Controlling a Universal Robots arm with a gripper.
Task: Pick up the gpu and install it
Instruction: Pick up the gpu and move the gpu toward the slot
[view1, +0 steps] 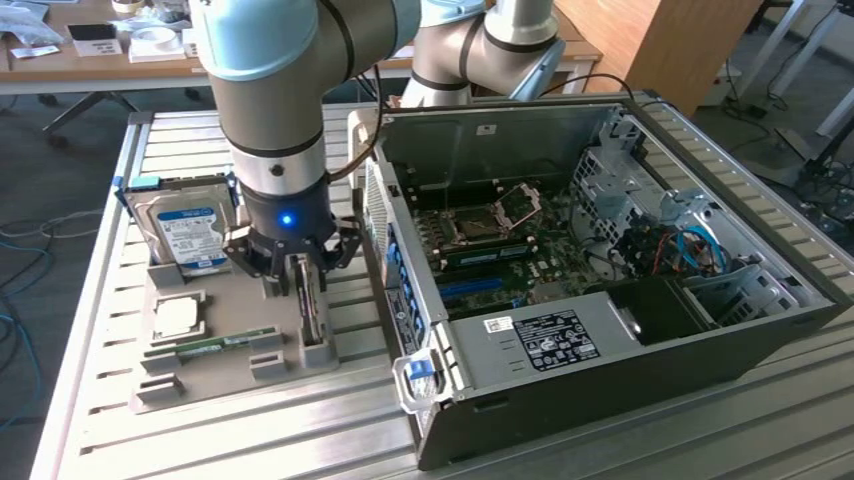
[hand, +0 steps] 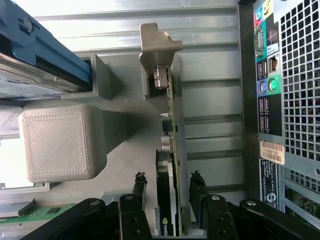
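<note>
gpu (view1: 310, 305) stands edge-on in a slot of the grey fixture tray (view1: 220, 375), lower left of the exterior view, just beside the open computer case (view1: 601, 300); pale end bracket at the far end from the wrist camera. pincer (view1: 304, 278) is down over the card, part open, one finger on each side, small gaps on both faces, so nothing gripped yet. Step in hand looks like the grasp. To do it well: keep the card centred between the fingers (hand: 196, 182) so both pads meet the flat faces together and the board isn't pushed sideways in its slot; grip on the board body, not the bracket or the edge connector; stay square to the card. Also on the tray: hard drive (view1: 187, 235) with blue label upright at upper left, a processor chip (view1: 178, 315), a green memory stick (view1: 214, 345) standing on edge. Tray and case sit on a slatted metal tabletop (view1: 200, 440). Room behind: cluttered desk (view1: 80, 65) top left, wooden panel top right, cables on the floor at the left.
</note>
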